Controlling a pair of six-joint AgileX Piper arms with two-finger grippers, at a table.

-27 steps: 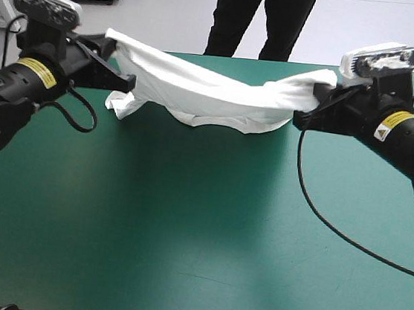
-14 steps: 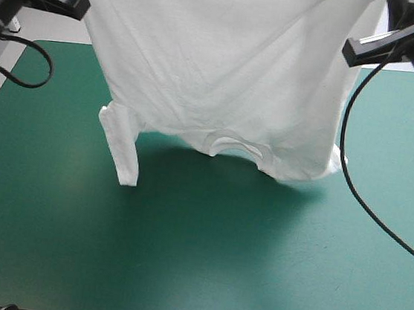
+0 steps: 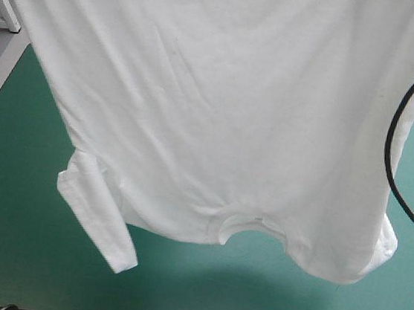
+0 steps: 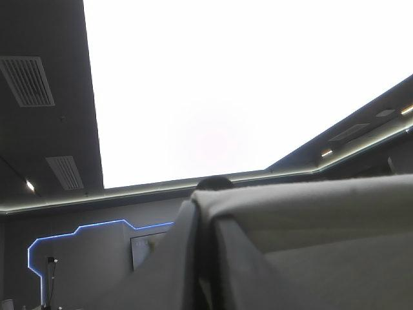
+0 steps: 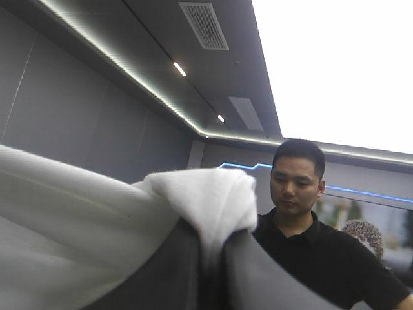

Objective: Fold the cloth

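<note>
High view gives you the T-shirt hanging clear of the teal-green counter as one broad white sheet. It is upside down: the collar is at 6 o'clock, one short sleeve droops at 7 o'clock, the other sleeve peeps out at 4 o'clock, and the hem runs out of sight past 12. Both hands are above that view's edge, so read them from the wrists. Your left hand is pinched to a point, with shadowed fabric running off beside it. Your right hand is all but shut, its black fingers nipping a wad of cloth that bulges just ahead of their tips. I judge each has a hem corner. Treat the shirt as light, limp and soft. It looks like a thin matte knit with faint diagonal creases and no stiffness of its own, so it will sag between your hands, swing when you move, and crumple wherever it touches down first. It is not fragile, but a small bunched grip can creep out under a sharp tug. The hem corners are the right hold, since they keep the body square. The ribbed collar and doubled sleeve ends are the thicker, firmer spots if you need to regrip.
</note>
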